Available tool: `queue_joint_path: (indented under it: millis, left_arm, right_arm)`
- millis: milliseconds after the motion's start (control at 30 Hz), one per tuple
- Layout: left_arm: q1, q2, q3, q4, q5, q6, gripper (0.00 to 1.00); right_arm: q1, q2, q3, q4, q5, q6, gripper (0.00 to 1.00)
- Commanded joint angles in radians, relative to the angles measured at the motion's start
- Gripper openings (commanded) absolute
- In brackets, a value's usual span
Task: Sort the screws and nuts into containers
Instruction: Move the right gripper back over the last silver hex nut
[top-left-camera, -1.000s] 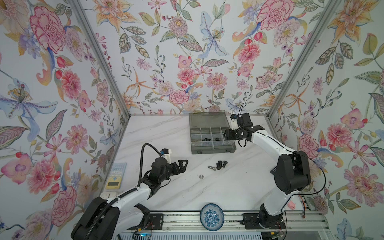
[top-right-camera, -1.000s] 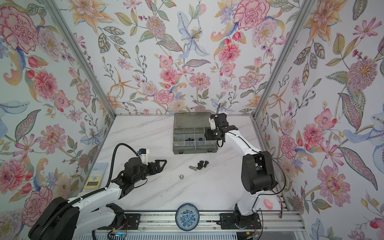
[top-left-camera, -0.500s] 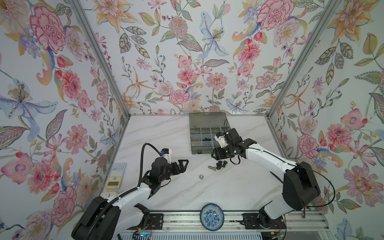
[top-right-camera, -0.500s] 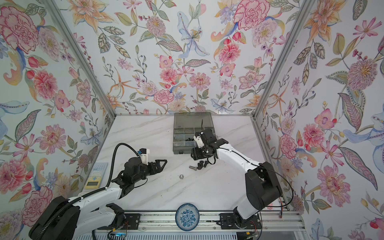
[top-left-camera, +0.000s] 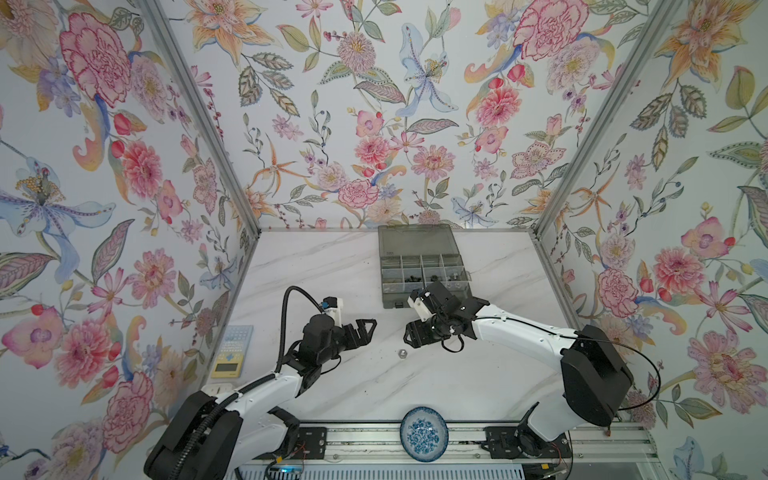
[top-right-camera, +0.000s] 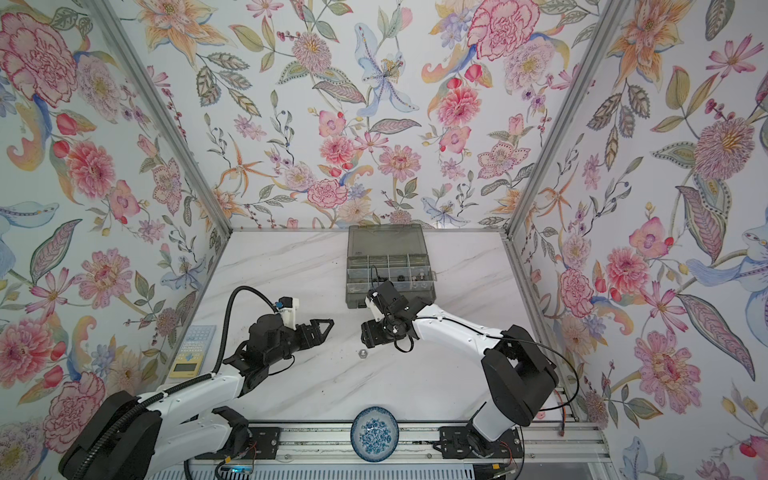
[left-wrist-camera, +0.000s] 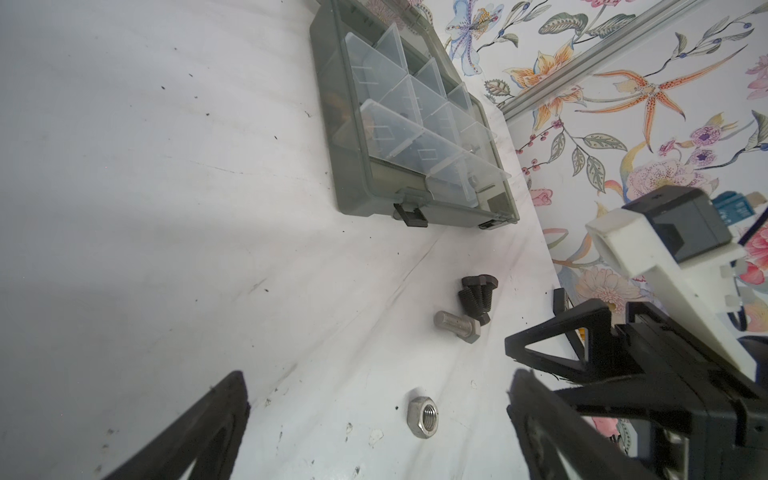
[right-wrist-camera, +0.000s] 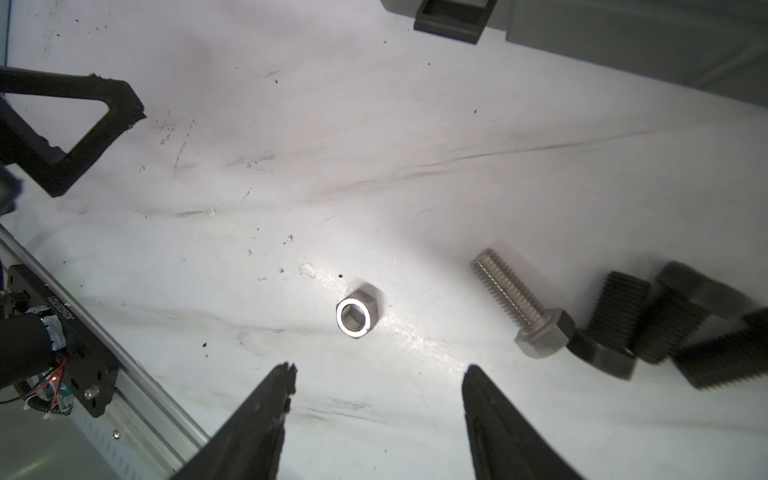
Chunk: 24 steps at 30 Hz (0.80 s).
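**Top views.**
- Organiser box (top-left-camera: 390, 300): lid thrown back, set against the far edge of the marble surface (top-left-camera: 316, 266). A few dark pieces already lie in its containers (top-left-camera: 411, 264), so the sort looks partly done.
- One silver nut (top-left-camera: 402, 353): loose near the middle of the surface, well apart from the box.
- Left gripper (top-left-camera: 368, 331) and right gripper (top-left-camera: 412, 336): facing each other low over the middle, both arms reaching in from the near edge with elbows bent. The nut lies just frontward of the gap between them.
- Other loose hardware is hidden beneath the right wrist.
- Both top views agree on the nut (top-right-camera: 363, 353).

**Left wrist view.**
- Left gripper (left-wrist-camera: 376, 378): fingers spread wide and empty, apparently waiting clear. The nut (left-wrist-camera: 423, 417) shows on the surface through the gap.
- A silver screw (left-wrist-camera: 457, 327) lies touching a huddle of black screws (left-wrist-camera: 478, 293), between the nut and the box.

**Right wrist view.**
- Right gripper (right-wrist-camera: 379, 370): fingers parted, holding nothing, tilted down at the surface. The nut (right-wrist-camera: 355, 318) sits just ahead of the tips, so this is likely the line-up for the next pick.
- The silver screw (right-wrist-camera: 519, 307) and black screws (right-wrist-camera: 648, 328) lie to one side, outside the fingers.
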Motion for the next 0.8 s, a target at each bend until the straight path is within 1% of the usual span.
queue_joint_path:
  millis: [0,167,333,467,767]
  left_arm:
    - [0.016,0.006,-0.012,0.022,0.012,0.004,0.99]
    - [0.016,0.007,-0.017,0.030,0.013,0.003,0.99]
    - [0.020,0.018,-0.013,0.031,0.020,0.008,0.99]
    - [0.022,0.028,-0.018,0.040,0.026,0.009,0.99]
    - [0.034,0.018,-0.033,0.064,0.039,0.005,0.99]
  right_arm:
    - [0.022,0.031,0.005,0.005,0.032,0.054,0.68]
    - [0.059,0.061,0.010,0.005,0.065,0.149,0.67]
    - [0.104,0.100,0.036,0.005,0.088,0.200,0.67]
    - [0.128,0.140,0.059,0.003,0.097,0.211,0.67]
    - [0.133,0.177,0.064,0.003,0.112,0.208,0.67]
